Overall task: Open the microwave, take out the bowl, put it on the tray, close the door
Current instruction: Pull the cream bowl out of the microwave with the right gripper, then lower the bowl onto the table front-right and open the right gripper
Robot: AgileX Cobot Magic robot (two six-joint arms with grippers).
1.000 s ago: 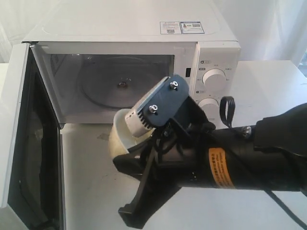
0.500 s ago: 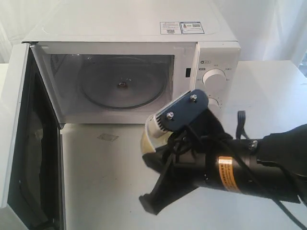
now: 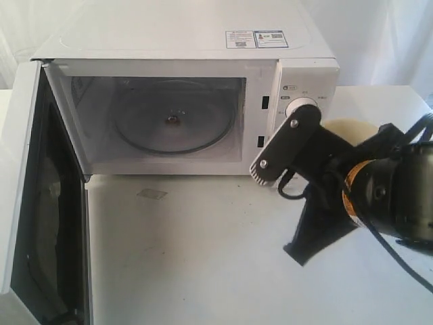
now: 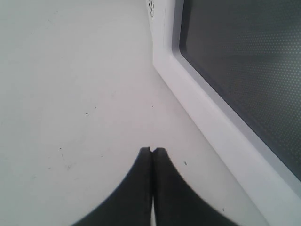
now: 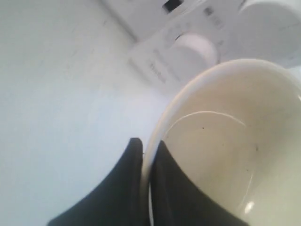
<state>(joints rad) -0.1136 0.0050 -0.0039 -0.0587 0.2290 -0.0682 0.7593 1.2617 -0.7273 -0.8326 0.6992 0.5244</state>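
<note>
The white microwave (image 3: 183, 40) stands with its door (image 3: 27, 203) swung wide to the left. Inside, only the clear glass turntable (image 3: 172, 125) shows. The cream-white bowl (image 3: 348, 130) hangs in the air in front of the dials, at the microwave's right end. My right gripper (image 5: 146, 143) is shut on the rim of the bowl (image 5: 225, 155), one finger inside and one outside. My left gripper (image 4: 153, 150) is shut and empty, well above the table beside the door's dark window (image 4: 244, 61). No tray is in view.
My right arm (image 3: 379, 196) with its wrist camera mount (image 3: 284, 143) covers the lower dial and the table's right side. The open door blocks the left front. A faint mark (image 3: 151, 194) lies on the white table before the cavity.
My right arm has carried the bowl rightward, from in front of the open cavity to in front of the control panel. The door and turntable have not moved.
</note>
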